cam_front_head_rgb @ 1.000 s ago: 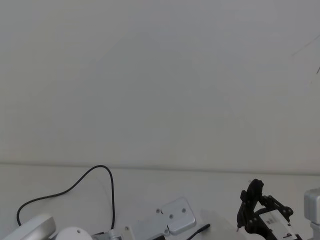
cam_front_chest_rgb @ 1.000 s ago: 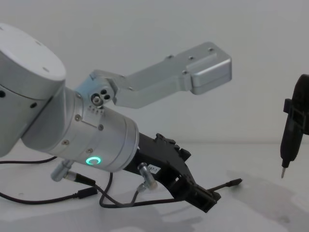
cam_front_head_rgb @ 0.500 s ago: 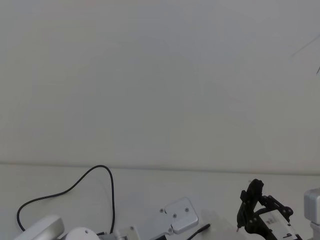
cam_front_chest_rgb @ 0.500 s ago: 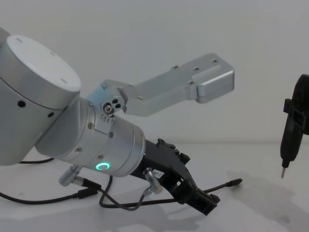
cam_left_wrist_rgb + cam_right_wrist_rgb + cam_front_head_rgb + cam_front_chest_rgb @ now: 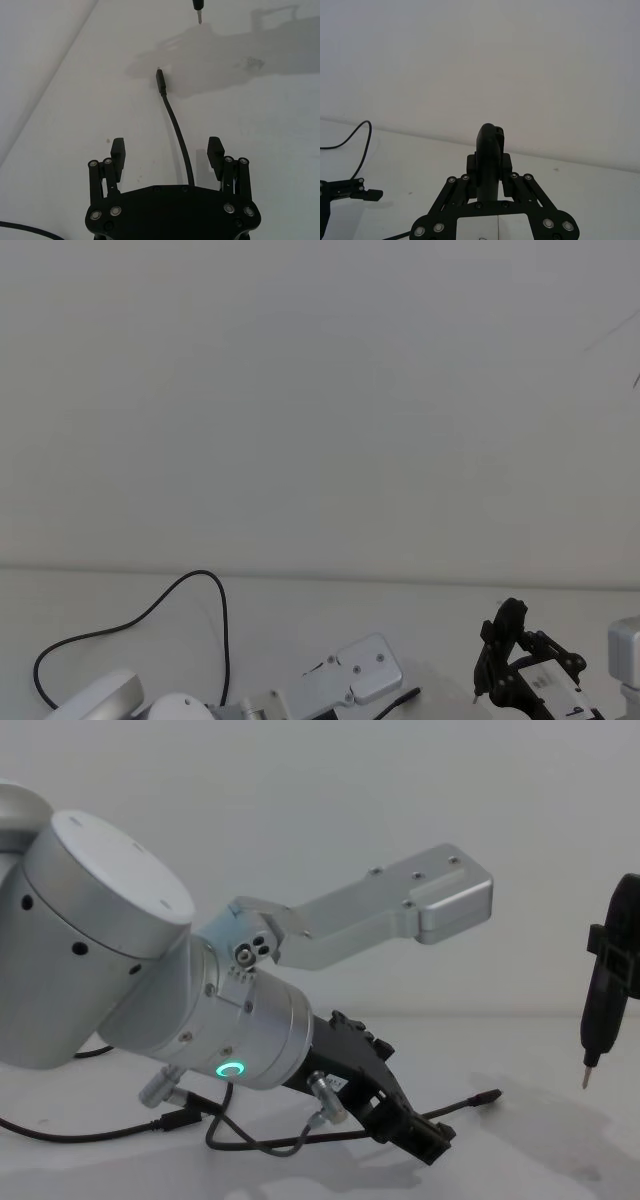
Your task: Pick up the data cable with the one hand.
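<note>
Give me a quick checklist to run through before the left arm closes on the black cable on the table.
1. Left tool open: ok, its fingers are spread wide.
2. Cable between the fingers: ok, it runs through the middle of the gap.
3. Fingers low enough to catch it: cannot tell. The chest view shows the tips close to the table, but contact is unclear.
4. Right tool out of the way: ok. It is shut on a screwdriver, whose tip hangs apart from the cable's plug.
5. Rest of the cable free to lift: cannot tell, since it passes behind the left arm.
</note>
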